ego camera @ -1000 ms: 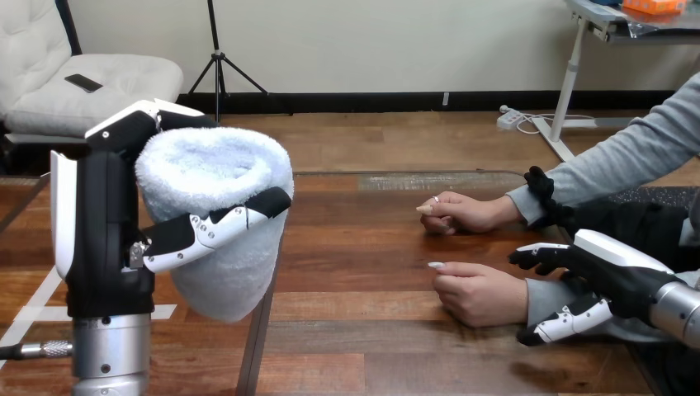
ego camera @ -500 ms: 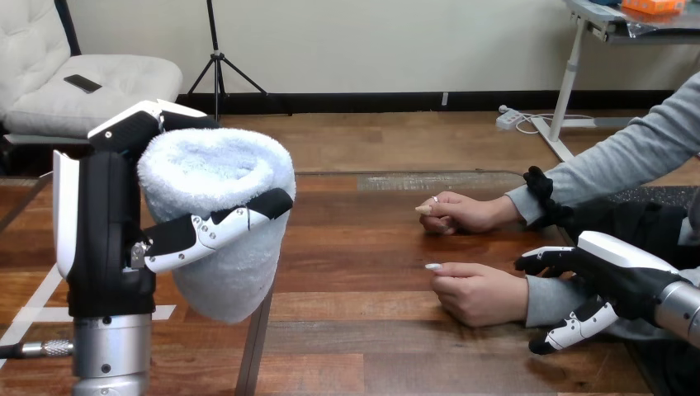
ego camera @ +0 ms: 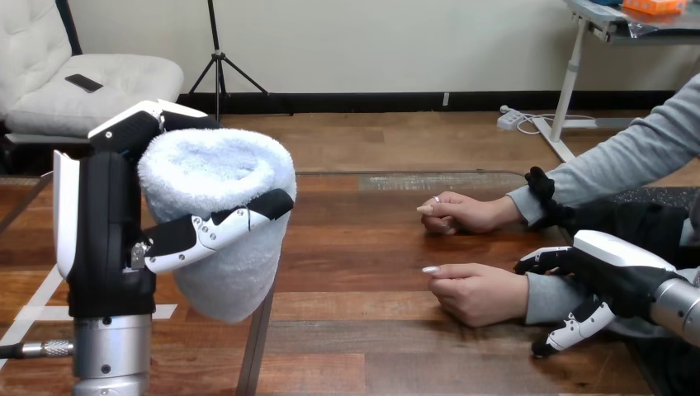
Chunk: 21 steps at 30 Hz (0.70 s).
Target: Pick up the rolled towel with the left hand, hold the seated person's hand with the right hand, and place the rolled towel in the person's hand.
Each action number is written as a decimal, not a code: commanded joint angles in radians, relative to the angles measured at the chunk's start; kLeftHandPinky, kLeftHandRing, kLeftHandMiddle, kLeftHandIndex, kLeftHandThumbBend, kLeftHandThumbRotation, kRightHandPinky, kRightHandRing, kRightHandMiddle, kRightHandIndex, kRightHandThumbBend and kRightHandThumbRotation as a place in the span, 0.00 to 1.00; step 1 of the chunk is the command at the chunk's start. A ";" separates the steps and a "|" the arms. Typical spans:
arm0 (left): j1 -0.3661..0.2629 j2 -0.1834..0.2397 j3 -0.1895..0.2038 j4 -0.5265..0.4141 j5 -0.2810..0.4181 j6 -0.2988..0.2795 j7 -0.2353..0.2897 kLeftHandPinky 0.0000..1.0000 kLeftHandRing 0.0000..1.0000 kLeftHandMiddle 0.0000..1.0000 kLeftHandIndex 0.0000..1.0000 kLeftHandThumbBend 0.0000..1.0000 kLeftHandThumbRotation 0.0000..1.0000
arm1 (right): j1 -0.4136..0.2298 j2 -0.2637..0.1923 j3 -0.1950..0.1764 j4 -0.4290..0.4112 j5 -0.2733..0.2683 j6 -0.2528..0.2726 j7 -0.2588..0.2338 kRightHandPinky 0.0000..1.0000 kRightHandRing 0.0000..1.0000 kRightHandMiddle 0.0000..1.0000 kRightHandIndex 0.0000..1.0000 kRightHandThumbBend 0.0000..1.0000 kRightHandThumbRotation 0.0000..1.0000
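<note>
The pale blue rolled terry towel (ego camera: 216, 223) is held up at the left, its long axis nearly upright, with the robot's left hand (ego camera: 103, 231) curled round its middle. It is well to the left of the person's nearer hand (ego camera: 479, 290) (curled, knuckles up on the brown wooden table (ego camera: 371, 330)). The right hand (ego camera: 615, 276), fingers loosely spread and clasping nothing, sits just beside that wrist, much nearer. There is one towel and two person's hands; the farther hand (ego camera: 462, 212) rests apart.

Text: we are reading none on the table (ego camera: 371, 247).
Labels, numbers: we are making out none on the rolled towel (ego camera: 216, 223), left hand (ego camera: 103, 239) or right hand (ego camera: 615, 276).
</note>
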 commanded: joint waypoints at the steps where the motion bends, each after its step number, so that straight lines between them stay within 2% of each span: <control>1: -0.058 -0.001 0.011 -0.006 -0.019 -0.027 0.001 0.29 0.36 0.41 0.40 0.82 0.00 | -0.066 -0.018 0.012 -0.027 -0.013 0.003 -0.058 0.61 0.72 0.77 0.78 1.00 0.13; 5: -0.059 0.000 0.011 -0.003 -0.021 -0.032 -0.001 0.29 0.36 0.41 0.40 0.82 0.00 | -0.064 -0.015 0.028 -0.022 -0.041 -0.007 -0.105 0.59 0.69 0.74 0.75 1.00 0.10; 13: -0.057 -0.002 0.010 -0.005 -0.023 -0.034 0.000 0.29 0.36 0.41 0.40 0.82 0.00 | -0.060 -0.007 0.044 -0.007 -0.057 -0.022 -0.170 0.55 0.62 0.66 0.68 1.00 0.04; 18: -0.055 -0.004 0.011 -0.007 -0.019 -0.033 0.003 0.29 0.36 0.41 0.40 0.82 0.00 | -0.058 -0.003 0.063 0.003 -0.075 -0.046 -0.231 0.53 0.57 0.61 0.63 0.99 0.01; 21: -0.054 -0.004 0.011 -0.007 -0.021 -0.034 0.002 0.29 0.36 0.41 0.40 0.82 0.00 | -0.060 -0.001 0.070 0.008 -0.083 -0.046 -0.244 0.52 0.56 0.59 0.61 0.99 0.01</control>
